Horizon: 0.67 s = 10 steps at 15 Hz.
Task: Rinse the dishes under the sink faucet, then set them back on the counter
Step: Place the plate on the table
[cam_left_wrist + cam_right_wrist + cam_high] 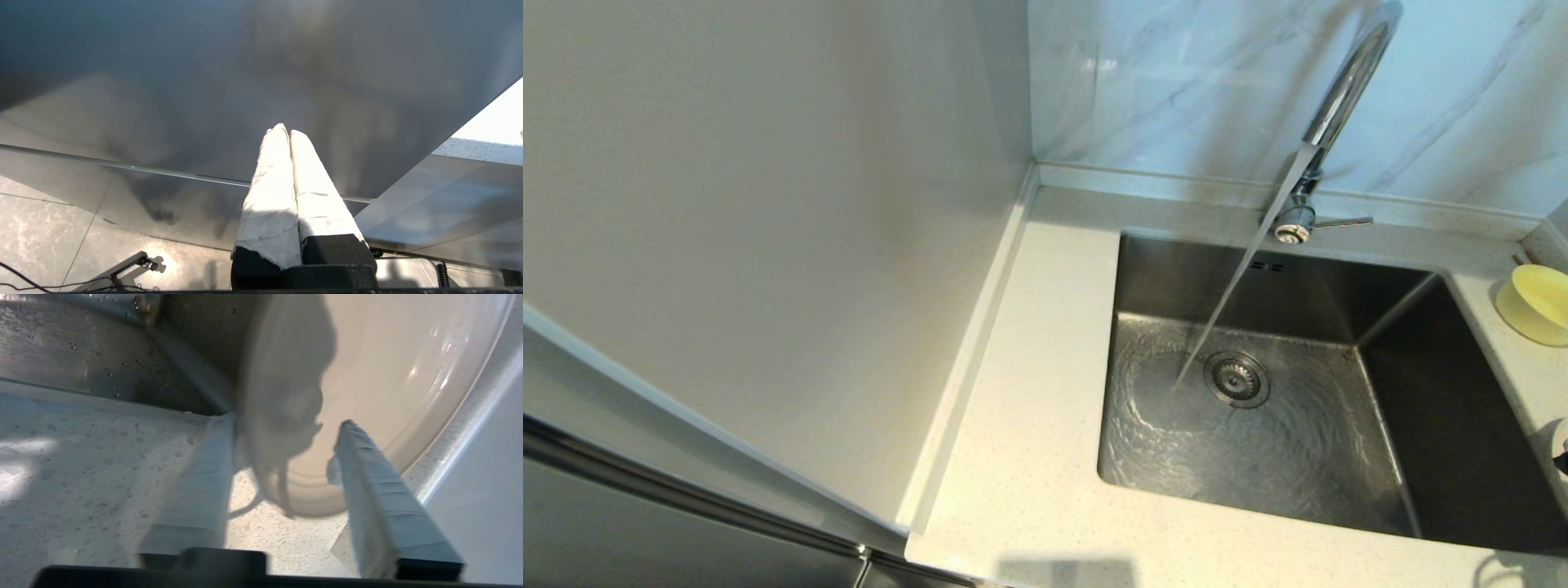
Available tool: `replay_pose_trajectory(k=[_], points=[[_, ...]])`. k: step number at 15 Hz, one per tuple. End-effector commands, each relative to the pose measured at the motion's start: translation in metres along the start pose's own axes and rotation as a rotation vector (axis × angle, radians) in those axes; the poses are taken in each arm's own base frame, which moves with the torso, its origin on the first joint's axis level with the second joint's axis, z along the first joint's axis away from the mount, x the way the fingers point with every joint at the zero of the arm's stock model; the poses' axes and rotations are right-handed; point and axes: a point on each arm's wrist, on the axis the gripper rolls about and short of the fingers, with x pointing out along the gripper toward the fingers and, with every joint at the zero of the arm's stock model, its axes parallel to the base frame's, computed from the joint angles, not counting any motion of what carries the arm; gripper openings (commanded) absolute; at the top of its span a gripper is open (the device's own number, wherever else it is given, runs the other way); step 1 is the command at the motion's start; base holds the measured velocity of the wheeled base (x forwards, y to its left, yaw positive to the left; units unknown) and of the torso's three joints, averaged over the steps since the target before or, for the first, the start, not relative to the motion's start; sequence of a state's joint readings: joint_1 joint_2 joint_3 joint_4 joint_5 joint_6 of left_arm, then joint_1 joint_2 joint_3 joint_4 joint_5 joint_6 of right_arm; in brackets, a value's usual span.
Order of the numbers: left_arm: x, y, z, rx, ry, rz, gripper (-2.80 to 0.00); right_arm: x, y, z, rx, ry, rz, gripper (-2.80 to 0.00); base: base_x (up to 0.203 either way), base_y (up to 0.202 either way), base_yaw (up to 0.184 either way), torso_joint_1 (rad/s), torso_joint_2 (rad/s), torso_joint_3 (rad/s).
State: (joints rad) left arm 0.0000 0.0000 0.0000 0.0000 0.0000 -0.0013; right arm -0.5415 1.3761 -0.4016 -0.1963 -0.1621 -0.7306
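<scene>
Water runs from the chrome sink faucet (1347, 90) into the steel sink (1339, 465), swirling round the drain strainer (1236, 379). The pale yellow bowl (1535, 302) stands on the counter (1029, 408) to the right of the basin. In the right wrist view my right gripper (288, 420) is open over the counter (81, 457). It straddles the rim of the cream-white dish (388, 375), one finger (380, 486) inside and the other finger (200, 486) outside. My left gripper (286, 130) is shut on nothing and parked out of the head view.
The faucet's thin lever (1343, 221) sticks out to the right of its base. A plain wall panel (768, 204) borders the counter on the left, and marble tiles (1176, 73) rise behind it. The left gripper faces a grey cabinet front (245, 81).
</scene>
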Motion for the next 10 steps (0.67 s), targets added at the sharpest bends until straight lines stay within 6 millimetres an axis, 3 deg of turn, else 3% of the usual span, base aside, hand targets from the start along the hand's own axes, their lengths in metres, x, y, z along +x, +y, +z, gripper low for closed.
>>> replay_pose_trajectory(k=[1, 3, 8, 10], points=[[0.000, 0.000, 0.000, 0.000, 0.000, 0.000, -2.80, -0.005, -0.001, 0.000, 0.001, -0.019, -0.017, 0.00, 0.000, 0.000, 0.000, 0.000, 0.00, 0.000], [0.000, 0.000, 0.000, 0.000, -0.001, 0.000, -2.80, -0.020, -0.004, 0.000, 0.012, -0.075, -0.056, 0.00, 0.000, 0.000, 0.000, 0.000, 0.00, 0.000], [0.000, 0.000, 0.000, 0.000, 0.000, 0.000, -2.80, -0.081, -0.007, -0.007, 0.082, -0.351, -0.137, 0.00, 0.000, 0.000, 0.000, 0.000, 0.00, 0.000], [0.000, 0.000, 0.000, 0.000, 0.000, 0.000, -2.80, -0.094, -0.015, 0.000, 0.147, -0.422, -0.116, 0.00, 0.000, 0.000, 0.000, 0.000, 0.00, 0.000]])
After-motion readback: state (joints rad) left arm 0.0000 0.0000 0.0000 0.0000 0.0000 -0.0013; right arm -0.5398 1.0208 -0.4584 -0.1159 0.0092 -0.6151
